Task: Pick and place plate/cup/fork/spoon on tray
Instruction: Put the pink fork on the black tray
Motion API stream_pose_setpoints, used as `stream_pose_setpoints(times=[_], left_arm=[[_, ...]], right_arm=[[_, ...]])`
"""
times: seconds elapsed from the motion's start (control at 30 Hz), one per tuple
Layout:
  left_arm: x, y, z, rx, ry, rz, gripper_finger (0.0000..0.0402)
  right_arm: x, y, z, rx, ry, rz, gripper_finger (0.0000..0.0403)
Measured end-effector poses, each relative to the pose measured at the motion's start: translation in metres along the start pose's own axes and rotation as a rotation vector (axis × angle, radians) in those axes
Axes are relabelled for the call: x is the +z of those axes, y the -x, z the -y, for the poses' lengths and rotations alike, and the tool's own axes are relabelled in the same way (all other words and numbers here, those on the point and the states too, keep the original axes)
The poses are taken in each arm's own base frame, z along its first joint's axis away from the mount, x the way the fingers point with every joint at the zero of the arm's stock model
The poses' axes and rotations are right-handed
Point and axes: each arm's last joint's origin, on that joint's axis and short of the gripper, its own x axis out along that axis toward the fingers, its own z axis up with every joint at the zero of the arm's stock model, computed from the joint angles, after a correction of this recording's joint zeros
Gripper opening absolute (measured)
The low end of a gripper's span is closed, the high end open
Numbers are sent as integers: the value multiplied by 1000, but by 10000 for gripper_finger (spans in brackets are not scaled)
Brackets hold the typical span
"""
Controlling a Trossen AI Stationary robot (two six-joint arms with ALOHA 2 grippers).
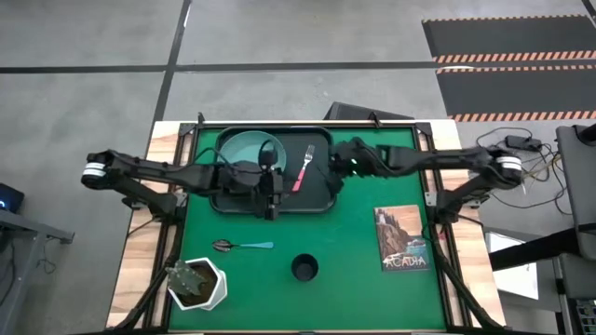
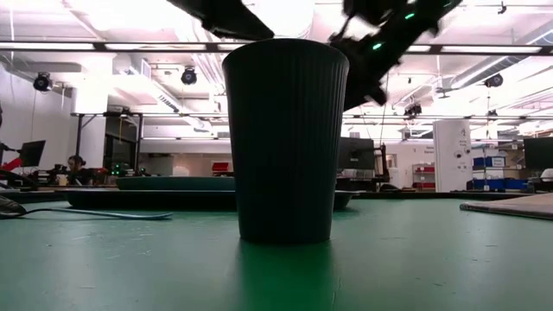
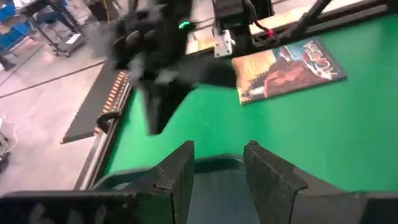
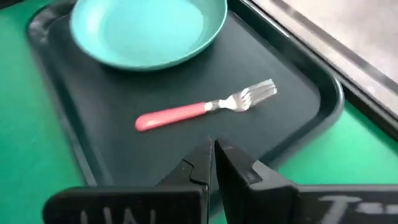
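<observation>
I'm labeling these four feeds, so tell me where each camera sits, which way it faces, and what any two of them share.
High view: above the table, looking straight down; both arms, left hand over the tray, right hand at its edge.
Low view: at table height, looking level across; the cup fills it, arms overhead.
Left wrist view: on the left arm, past its open fingers toward a book.
Right wrist view: on the right arm, past its shut fingers at the fork and plate.
Shared: high and right wrist views both show fork and plate on the tray.
</observation>
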Motion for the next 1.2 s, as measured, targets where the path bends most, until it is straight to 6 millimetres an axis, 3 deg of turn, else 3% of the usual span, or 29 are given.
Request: stream_pose_setpoints(times=[0.27, 0.57, 0.9, 1.2], left_arm=[[1, 11, -4, 22, 8, 17, 121], [-9, 15, -2, 23, -17, -2, 121], [-8, 40, -9, 67, 29, 58, 121], [-10, 44, -9, 68, 30, 61, 121]], right_arm=[[29, -68, 26, -79, 13, -95, 8], [19, -127, 53, -90, -23, -250, 8], [12, -144, 78, -126, -67, -284, 8], [11, -156, 79, -121, -70, -233, 8]])
